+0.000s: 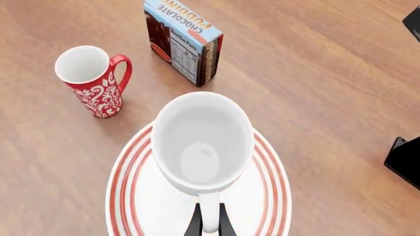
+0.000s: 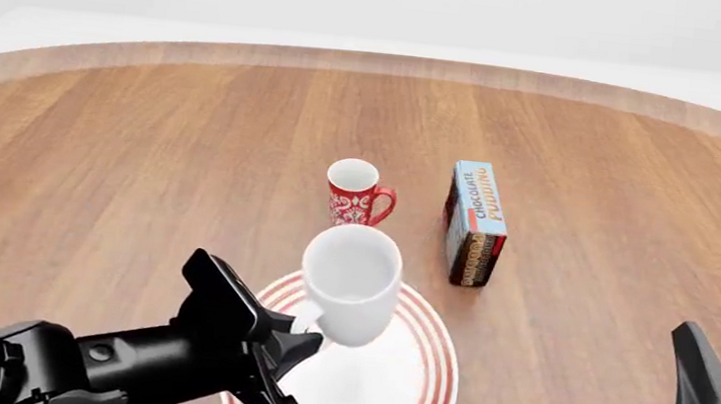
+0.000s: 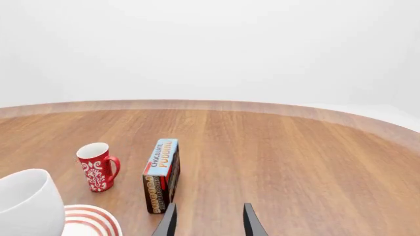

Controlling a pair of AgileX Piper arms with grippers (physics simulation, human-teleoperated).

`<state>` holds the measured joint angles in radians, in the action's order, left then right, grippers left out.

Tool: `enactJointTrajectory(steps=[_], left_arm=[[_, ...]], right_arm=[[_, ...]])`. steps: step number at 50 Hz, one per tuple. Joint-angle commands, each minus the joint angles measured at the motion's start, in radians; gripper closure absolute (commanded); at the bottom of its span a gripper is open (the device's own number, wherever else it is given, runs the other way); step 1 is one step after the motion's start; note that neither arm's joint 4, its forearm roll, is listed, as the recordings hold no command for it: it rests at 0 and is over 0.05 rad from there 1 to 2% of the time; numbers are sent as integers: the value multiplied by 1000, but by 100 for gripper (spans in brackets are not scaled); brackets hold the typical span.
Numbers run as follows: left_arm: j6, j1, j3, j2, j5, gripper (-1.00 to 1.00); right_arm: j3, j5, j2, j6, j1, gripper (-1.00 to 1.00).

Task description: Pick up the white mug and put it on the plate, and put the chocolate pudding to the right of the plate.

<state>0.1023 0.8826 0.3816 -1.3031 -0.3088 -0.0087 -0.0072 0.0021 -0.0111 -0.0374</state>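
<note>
My left gripper [image 2: 298,345] is shut on the loop handle of the white mug [image 2: 350,280]. The mug hangs slightly tilted over the red-ringed plate [image 2: 417,376]; I cannot tell whether it touches. In the left wrist view the mug [image 1: 202,142] covers the plate's [image 1: 131,196] middle, with the left gripper [image 1: 210,221] pinching the handle. The chocolate pudding [image 2: 476,223] stands on edge on the table beyond the plate, to its right. My right gripper [image 2: 706,394] is open near the table's front right, well short of the carton [image 3: 161,174]; nothing lies between the right gripper's [image 3: 208,219] fingers.
A slim red mug [image 2: 356,194] with white pattern stands upright just behind the plate, left of the pudding carton. It also shows in the wrist views, as the red mug [image 1: 92,81] and the red mug [image 3: 97,166]. Bare wooden tabletop surrounds everything.
</note>
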Motion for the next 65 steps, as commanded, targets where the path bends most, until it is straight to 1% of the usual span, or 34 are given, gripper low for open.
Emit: enactJointTrajectory(steps=[1, 7, 16, 29, 50, 65], left_arm=[[9, -4, -17, -7, -10, 100], [17, -9, -28, -16, -21, 100], [39, -8, -48, -63, -81, 100], [60, -14, -63, -113, -132, 100], [77, -19, -81, -154, -175, 100], [79, -40, -88, -178, -194, 100]], right_arm=[[0, 0, 0, 0, 0, -100], [0, 0, 0, 0, 0, -100], [0, 0, 0, 0, 0, -100], [0, 0, 0, 0, 0, -100], [0, 0, 0, 0, 0, -100], [0, 0, 0, 0, 0, -100]])
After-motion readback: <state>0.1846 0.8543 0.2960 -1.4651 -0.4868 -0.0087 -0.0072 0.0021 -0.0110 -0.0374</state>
